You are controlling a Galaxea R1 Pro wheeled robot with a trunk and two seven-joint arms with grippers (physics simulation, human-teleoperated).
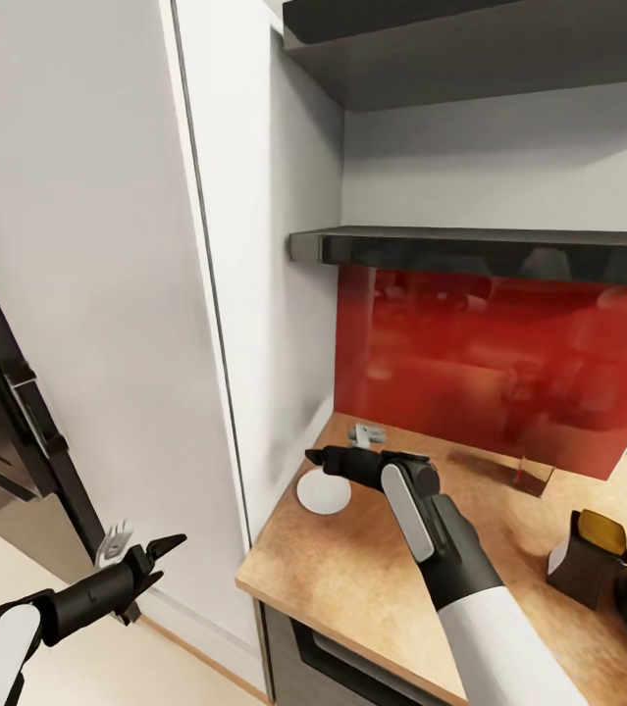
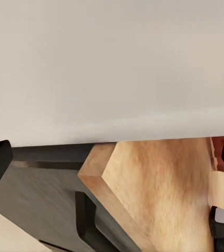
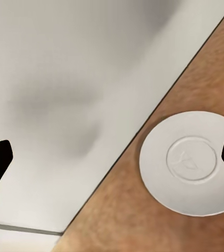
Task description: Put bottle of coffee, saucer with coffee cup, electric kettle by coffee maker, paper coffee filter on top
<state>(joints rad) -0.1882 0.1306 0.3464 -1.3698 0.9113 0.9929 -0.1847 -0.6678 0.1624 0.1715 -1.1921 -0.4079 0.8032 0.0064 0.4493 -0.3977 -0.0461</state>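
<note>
One step in hand: saucer placement, not yet gripped.

Small flat round white saucer [image 1: 323, 490] lying on the light tan speckled wood-look table [image 1: 372, 579] in the corner by the tall white cabinet panel [image 1: 107, 294], well apart from the dark items at the far right edge. Right gripper [image 1: 315, 457] poised just over the saucer's far rim, fingers spread wide in the right wrist view with the saucer [image 3: 188, 163] between and below them, nothing held. Left gripper [image 1: 161, 554] hanging low off the table's end, open and empty. Judged next: lowering onto the rim, closing on the thin edge, then carrying toward the coffee maker; risk of the flat plate slipping from the grasp.
</note>
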